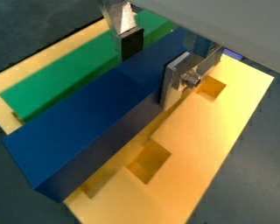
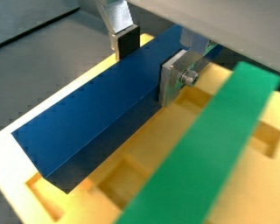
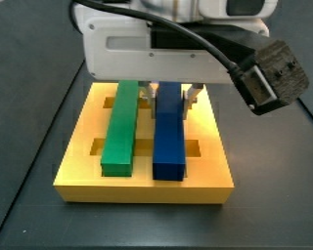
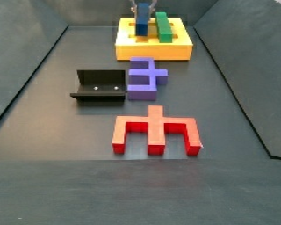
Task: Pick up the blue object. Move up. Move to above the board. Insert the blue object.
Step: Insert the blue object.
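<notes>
Blue bar [image 1: 90,122] hangs just above the yellow board [image 1: 230,131] beside the green bar [image 1: 66,79], gripper [image 1: 154,54] fingers pinching it, so lowering it in comes next.

The gripper [image 2: 150,58], at the frame's upper middle, has brushed silver metal fingers [image 2: 175,77] with matt dark pads. The blue bar [image 2: 101,114], green bar [image 2: 206,149] and yellow board [image 1: 213,149] look like smooth matt plastic, perhaps printed.
</notes>
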### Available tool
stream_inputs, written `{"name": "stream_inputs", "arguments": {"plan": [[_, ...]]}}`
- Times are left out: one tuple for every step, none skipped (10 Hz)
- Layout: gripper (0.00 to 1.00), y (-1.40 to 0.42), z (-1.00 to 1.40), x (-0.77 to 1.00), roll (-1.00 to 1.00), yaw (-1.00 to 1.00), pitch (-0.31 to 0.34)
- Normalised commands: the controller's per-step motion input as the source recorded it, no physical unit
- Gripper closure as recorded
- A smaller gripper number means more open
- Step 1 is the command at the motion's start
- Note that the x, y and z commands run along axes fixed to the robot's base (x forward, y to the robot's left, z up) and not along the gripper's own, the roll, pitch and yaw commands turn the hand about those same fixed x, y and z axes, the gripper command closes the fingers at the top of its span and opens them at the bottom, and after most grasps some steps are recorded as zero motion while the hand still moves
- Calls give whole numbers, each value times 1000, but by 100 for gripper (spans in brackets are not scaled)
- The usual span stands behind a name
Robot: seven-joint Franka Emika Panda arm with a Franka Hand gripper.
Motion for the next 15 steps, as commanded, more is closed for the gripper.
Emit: {"name": "stream_inputs", "arguments": {"plan": [[100,100,-289,37,163,300,-24],[100,54,-380,-103,266,263,-9],[100,37,-320,-91,297,209,0],[100,40,-151,94,266,271,71],[100,43,-237,386,216,194,126],[100,63,-289,394,221,71,134],[100,86,-314,389,229,20,139],[100,6,-294,100,174,0,84],[100,0,-229,0,119,-134,56],[100,23,-234,-9,86,-166,40],[100,0,-229,0,41,-186,4],[100,49,-189,-157,4,-403,13],[100,3,-160,-191,0,-357,0],[100,6,-174,-157,0,-314,0],[100,0,-171,-9,0,-151,-10]]}}
